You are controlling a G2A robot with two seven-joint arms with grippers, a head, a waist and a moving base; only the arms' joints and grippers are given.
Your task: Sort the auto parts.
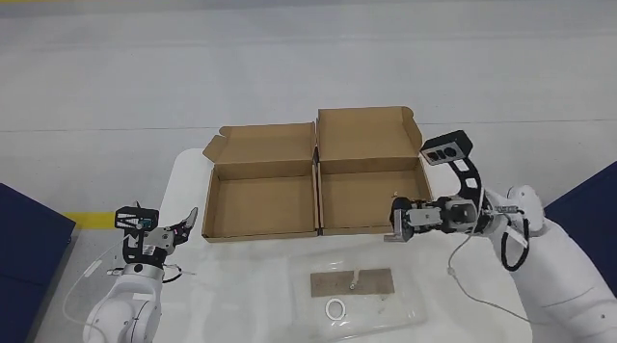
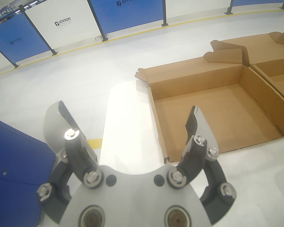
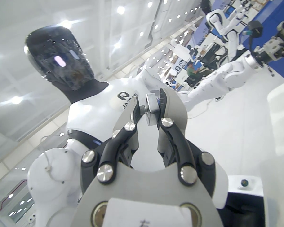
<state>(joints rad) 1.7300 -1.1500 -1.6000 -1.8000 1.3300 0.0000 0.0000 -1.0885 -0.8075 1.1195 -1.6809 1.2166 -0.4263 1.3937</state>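
1. Top view: two open cardboard boxes are set side by side on the white table [image 1: 251, 266], the left box [image 1: 260, 203] touching the right box [image 1: 371, 198] along their inner walls, both lids folded back.
2. The right gripper [image 1: 395, 224] is held at the near wall of the right box, by its right corner.
3. In the right wrist view, the right gripper [image 3: 148, 106] is seen closed down on a small metal part [image 3: 152, 112], which is pinched between its fingertips and held clear of the table.
4. The left gripper [image 1: 174, 229] is held at the table's left edge, just beside the left box's near corner; its jaws [image 2: 127, 112] are spread wide with nothing between them.
5. Nearer the robot, a clear plastic bin stands on the table, with a brown cardboard piece [image 1: 371, 282] and a white ring [image 1: 336, 308] seen in it.
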